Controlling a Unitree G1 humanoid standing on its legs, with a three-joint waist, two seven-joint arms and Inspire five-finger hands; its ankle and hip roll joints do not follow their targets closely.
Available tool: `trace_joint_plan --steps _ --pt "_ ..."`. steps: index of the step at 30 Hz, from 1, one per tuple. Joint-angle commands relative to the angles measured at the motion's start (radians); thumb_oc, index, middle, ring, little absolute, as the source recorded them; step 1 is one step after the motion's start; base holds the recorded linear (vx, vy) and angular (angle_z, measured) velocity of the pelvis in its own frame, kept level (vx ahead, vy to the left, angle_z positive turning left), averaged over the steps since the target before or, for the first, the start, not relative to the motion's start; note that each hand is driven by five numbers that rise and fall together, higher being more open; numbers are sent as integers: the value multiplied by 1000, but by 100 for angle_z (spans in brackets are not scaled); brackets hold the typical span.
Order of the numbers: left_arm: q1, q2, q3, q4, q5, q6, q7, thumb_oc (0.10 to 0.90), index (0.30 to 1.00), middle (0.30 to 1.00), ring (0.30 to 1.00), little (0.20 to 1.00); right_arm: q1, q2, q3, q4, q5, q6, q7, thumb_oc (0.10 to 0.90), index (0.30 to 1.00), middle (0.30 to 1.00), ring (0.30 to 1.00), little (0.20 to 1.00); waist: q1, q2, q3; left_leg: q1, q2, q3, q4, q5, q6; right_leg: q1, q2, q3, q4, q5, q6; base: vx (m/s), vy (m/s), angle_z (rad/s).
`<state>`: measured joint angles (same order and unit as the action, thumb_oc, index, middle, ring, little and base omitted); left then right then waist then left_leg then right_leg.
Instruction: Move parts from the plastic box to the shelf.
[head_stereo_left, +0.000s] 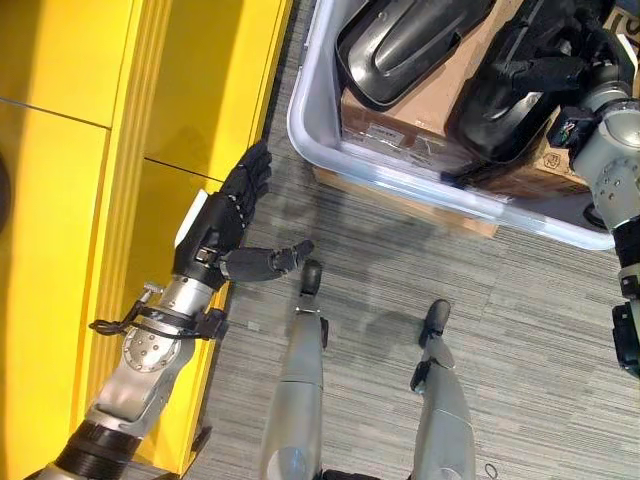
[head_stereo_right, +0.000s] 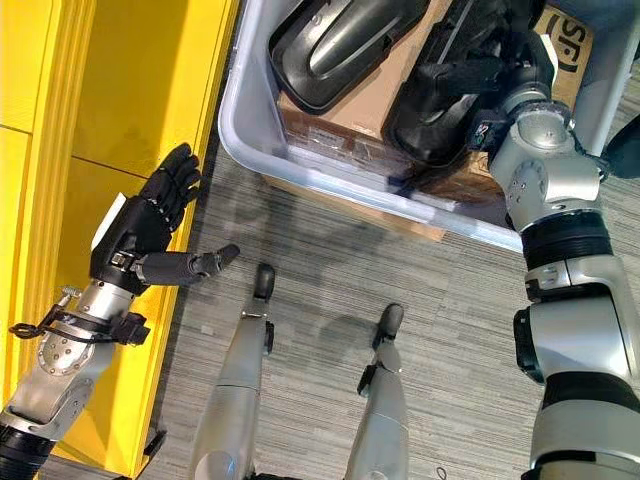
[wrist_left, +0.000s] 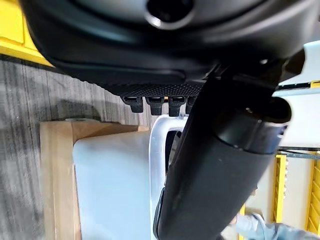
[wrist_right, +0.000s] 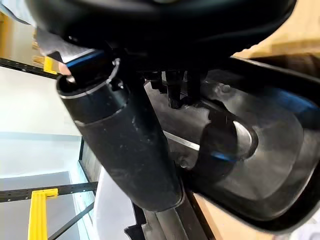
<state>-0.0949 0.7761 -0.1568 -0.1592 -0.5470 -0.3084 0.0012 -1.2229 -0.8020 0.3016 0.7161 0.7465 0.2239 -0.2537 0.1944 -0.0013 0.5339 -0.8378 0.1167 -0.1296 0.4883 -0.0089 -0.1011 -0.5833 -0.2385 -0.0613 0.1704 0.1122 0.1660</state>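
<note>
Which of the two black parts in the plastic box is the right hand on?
The black part on the robot's right, under the right hand; the other black part lies apart, untouched, toward the yellow shelf.

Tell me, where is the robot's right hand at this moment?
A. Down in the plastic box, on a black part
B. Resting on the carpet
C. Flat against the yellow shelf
A: the right hand reaches into the plastic box, on a black moulded part; the left hand hangs open beside the yellow shelf.
</note>
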Motion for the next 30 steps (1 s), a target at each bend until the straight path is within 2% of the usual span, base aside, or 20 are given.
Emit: trace_joint_plan --steps 1,6,9,10,13,15,21,30 --pt "-3 39 52 -139 -37 -118 -18 900 1000 1000 1000 1000 -137 -131 46 -17 -101 -65 -41 900 1000 1000 1000 1000 29 -8 -14 67 -70 55 -164 31 76 114 69 -83 127 -227 -76 19 -63 0" --pt "7 56 49 -132 -53 -120 -47 900 1000 1000 1000 1000 -189 -160 92 -8 -195 -105 -107 900 1000 1000 1000 1000 38 -14 -14 83 -62 54 -166 29 73 145 66 -97 111 -221 -73 30 -67 0" --pt "12 64 50 -136 -58 -124 -55 900 1000 1000 1000 1000 -193 -164 93 -33 -179 -74 -96 900 1000 1000 1000 1000 37 -17 -14 91 -61 55 -172 29 72 155 65 -99 104 -219 -70 4 -22 -1" --pt "16 57 52 -139 -52 -124 -63 900 1000 1000 1000 1000 -193 -164 99 -40 -209 -59 -81 900 1000 1000 1000 1000 39 -17 -14 94 -60 57 -170 27 70 158 64 -100 101 -221 -71 0 0 0" --pt "11 50 42 -137 -49 -120 -55 900 1000 1000 1000 1000 -188 -157 107 -41 -185 -45 -103 900 1000 1000 1000 1000 37 -11 -14 95 -60 57 -161 22 72 153 59 -102 111 -225 -72 0 0 0" --pt "4 54 44 -133 -52 -118 -60 900 1000 1000 1000 1000 -186 -154 105 -37 -187 -11 -81 900 1000 1000 1000 1000 36 -12 -14 95 -61 58 -159 22 72 153 57 -102 111 -224 -71 -7 -13 -3" --pt "-3 50 43 -140 -50 -111 -68 900 1000 1000 1000 1000 -176 -144 106 3 -188 17 -52 900 1000 1000 1000 1000 36 -3 -14 91 -62 58 -154 20 70 142 53 -102 121 -230 -73 -2 -1 -1" --pt "-35 47 35 -137 -52 -102 -72 900 1000 1000 1000 1000 -128 -119 99 53 -210 -18 33 900 1000 1000 1000 1000 32 3 -14 96 -59 63 -168 25 68 134 52 -104 119 -228 -73 -39 -6 0"
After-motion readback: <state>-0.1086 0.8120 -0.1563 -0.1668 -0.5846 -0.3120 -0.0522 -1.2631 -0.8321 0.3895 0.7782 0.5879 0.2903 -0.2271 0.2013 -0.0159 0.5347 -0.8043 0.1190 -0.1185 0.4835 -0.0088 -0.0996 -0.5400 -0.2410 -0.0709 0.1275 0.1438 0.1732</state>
